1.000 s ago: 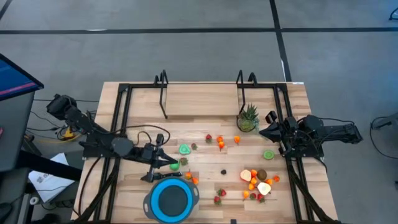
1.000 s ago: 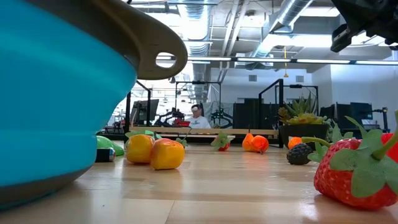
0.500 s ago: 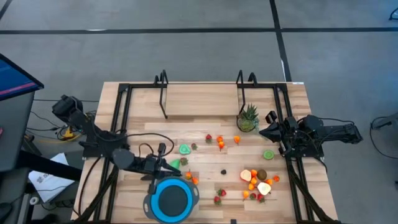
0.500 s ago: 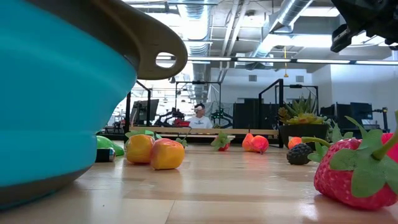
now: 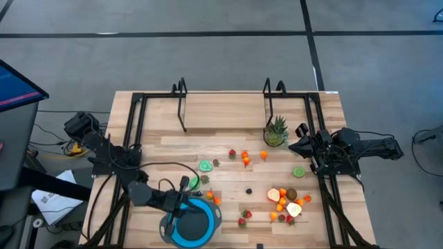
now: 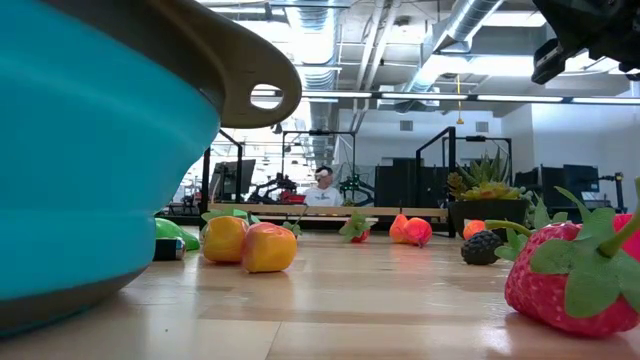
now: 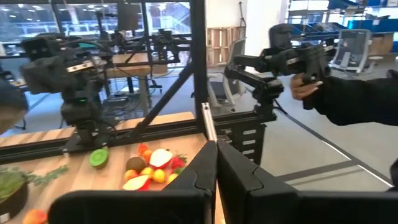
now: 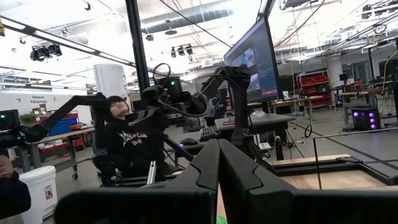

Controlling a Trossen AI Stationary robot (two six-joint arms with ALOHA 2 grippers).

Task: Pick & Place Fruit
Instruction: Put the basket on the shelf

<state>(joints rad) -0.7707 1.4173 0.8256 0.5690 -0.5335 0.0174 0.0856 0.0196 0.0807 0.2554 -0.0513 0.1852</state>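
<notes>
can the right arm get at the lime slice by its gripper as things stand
Probably yes. The lime slice lies on bare wood just below the right gripper, with nothing between them. The gripper is shut, so it must open first.

Pale smooth wooden table (image 5: pixel 221 111), glossy plastic fruit (image 6: pixel 565 275), matt black frame (image 5: pixel 181 104).
</notes>
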